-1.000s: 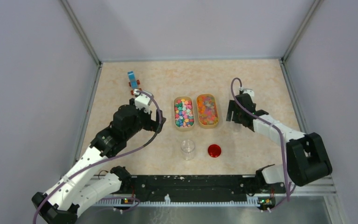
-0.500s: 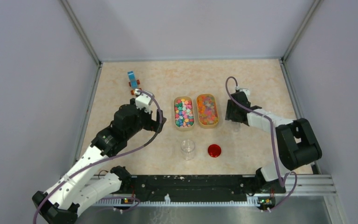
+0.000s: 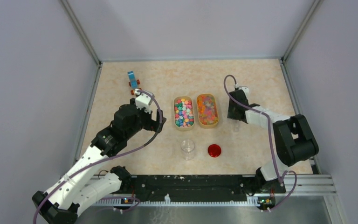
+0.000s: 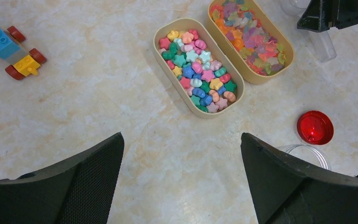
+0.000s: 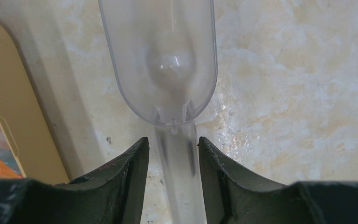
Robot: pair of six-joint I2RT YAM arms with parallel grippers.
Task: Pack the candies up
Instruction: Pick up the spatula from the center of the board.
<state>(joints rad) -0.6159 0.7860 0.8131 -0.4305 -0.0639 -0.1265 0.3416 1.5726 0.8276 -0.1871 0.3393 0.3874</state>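
Observation:
The candies (image 3: pixel 184 113) fill two beige oval trays at mid-table, solid multicoloured pieces in the left tray (image 4: pixel 198 70) and translucent ones in the right tray (image 4: pixel 251 32). A clear plastic scoop (image 5: pixel 158 60) lies on the table just right of the trays. My right gripper (image 5: pixel 172 140) straddles the scoop's thin handle with its jaws narrowed. The right finger is at the handle and a thin gap remains on the left. My left gripper (image 4: pixel 182 137) hovers wide open over bare table, left of the trays, holding nothing.
A clear open jar (image 3: pixel 188 148) stands in front of the trays with a round red lid (image 3: pixel 214 150) beside it. A blue-and-orange toy block vehicle (image 3: pixel 133 80) sits at the back left. Metal rails border the table.
The right arm has swung in toward the trays and lowered over the scoop, its jaws narrowing around the handle. The left arm has stayed still.

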